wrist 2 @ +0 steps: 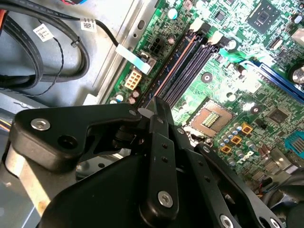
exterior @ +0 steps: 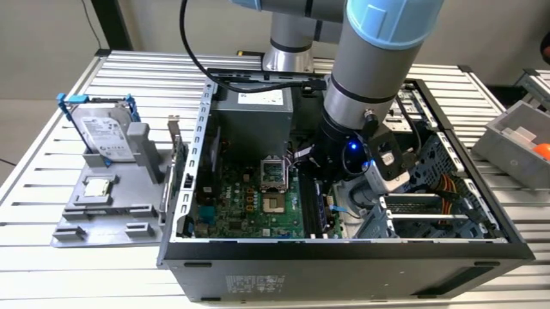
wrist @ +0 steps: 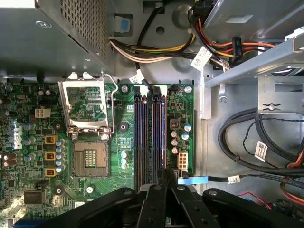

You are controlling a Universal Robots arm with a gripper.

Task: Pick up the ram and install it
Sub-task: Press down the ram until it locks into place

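- Appears to sit as a thin dark edge, the ram (wrist: pixel 162 172), pinched at the very tips of the gripper (wrist: pixel 164 184); too much is hidden by the black fingers (wrist 2: pixel 159 142) to be sure.
- Clenched narrow, with barely a sliver between the tips in both wrist views.
- Hangs low inside the open case (exterior: pixel 344 248), right over the black memory slots (wrist: pixel 149 137), which run straight out from the tips.
- Reads as the installing step: picking up looks done, seating not yet.
- Calls for lining the stick's edge up with one slot, latches open at both ends, then an even, straight press.
- Beyond the slots to one side, the bare processor socket (wrist: pixel 90 159); to the other, bundled black cables (wrist: pixel 251 142).
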